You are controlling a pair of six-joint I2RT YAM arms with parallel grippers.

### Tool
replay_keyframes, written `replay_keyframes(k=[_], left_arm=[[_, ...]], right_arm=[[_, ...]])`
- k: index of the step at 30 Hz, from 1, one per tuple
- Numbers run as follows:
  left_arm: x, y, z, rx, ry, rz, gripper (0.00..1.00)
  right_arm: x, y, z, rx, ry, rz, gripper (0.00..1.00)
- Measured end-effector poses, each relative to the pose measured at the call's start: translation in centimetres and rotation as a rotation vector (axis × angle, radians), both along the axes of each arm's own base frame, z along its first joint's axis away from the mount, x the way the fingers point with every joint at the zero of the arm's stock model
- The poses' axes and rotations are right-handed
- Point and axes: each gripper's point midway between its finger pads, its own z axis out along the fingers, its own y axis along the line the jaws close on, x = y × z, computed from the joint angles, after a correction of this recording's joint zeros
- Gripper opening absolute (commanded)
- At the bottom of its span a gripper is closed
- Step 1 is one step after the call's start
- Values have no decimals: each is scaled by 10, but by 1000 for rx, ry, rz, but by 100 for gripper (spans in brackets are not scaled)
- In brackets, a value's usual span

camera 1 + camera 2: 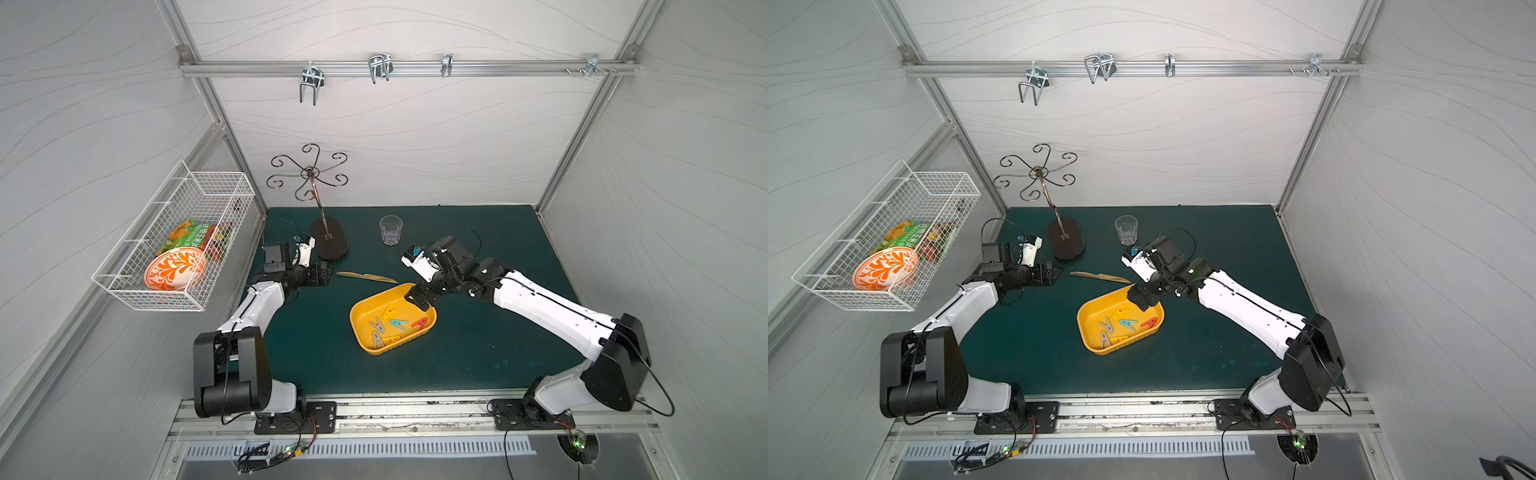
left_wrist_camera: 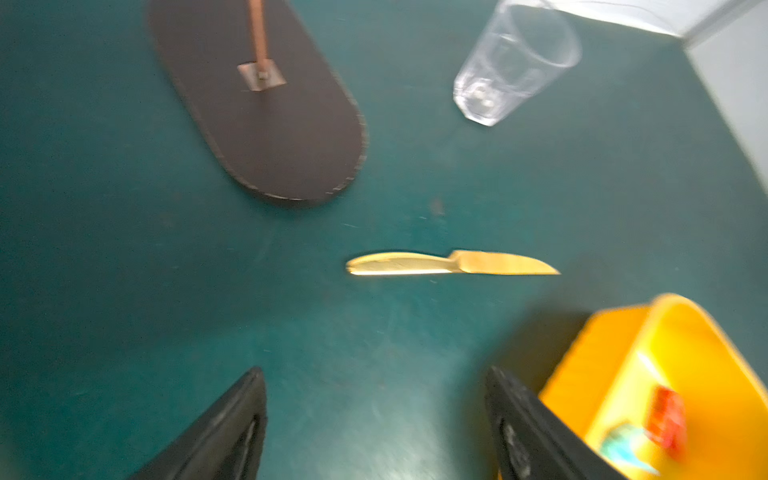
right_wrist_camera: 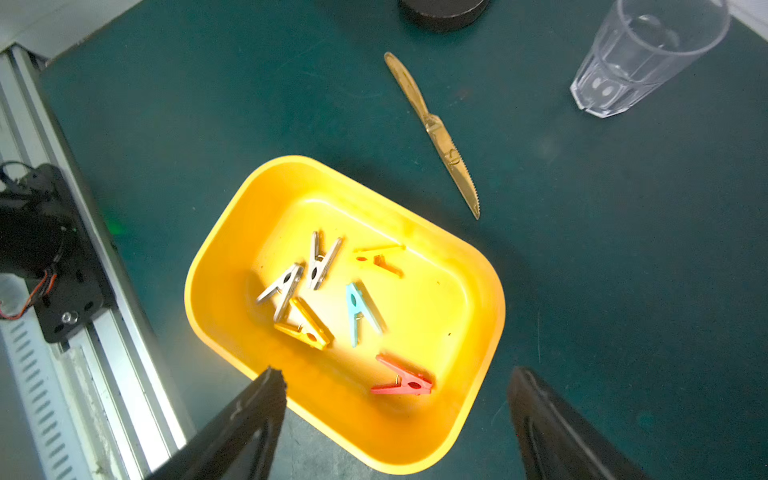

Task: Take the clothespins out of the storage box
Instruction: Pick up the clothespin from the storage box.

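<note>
In a top view, the red clothespin [image 1: 420, 323] is seen in the box [image 1: 368, 307] at 6 o'clock from the open right gripper [image 1: 417, 303], while the open left gripper [image 1: 327, 272] is farther.

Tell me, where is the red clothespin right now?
In a top view the red clothespin lies inside the yellow storage box, on the side nearest the right gripper, just beside the light blue clothespin.

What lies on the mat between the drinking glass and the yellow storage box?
Only the tan knife, lying flat, touching neither the glass nor the storage box; both top views show it.
</note>
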Motion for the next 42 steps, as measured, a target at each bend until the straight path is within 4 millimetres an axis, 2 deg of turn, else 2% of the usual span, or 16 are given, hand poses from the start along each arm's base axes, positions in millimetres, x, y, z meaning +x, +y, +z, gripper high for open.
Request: replay_keyframes(k=[6, 8, 14, 19, 23, 29, 39, 42], left_arm=[[-13, -14, 34, -50, -9, -69, 85], [-16, -14, 38, -48, -2, -68, 85], [-30, -14, 37, -37, 44, -67, 86], [-34, -14, 39, -31, 45, -63, 86], [-36, -14, 39, -32, 48, -62, 86], [-37, -14, 38, -36, 57, -59, 86], [-39, -14, 34, -39, 69, -58, 86], [-39, -14, 34, -39, 70, -57, 86]], right_arm=[[1, 23, -27, -26, 19, 148, 63], [2, 32, -42, -53, 15, 209, 55], [-2, 45, -82, -136, -30, 391, 42], [-7, 58, -98, -164, -76, 517, 41], [-3, 63, -114, -207, -100, 565, 41], [4, 63, -135, -271, -118, 583, 37], [10, 63, -156, -325, -139, 587, 35], [10, 64, -163, -334, -137, 588, 30]])
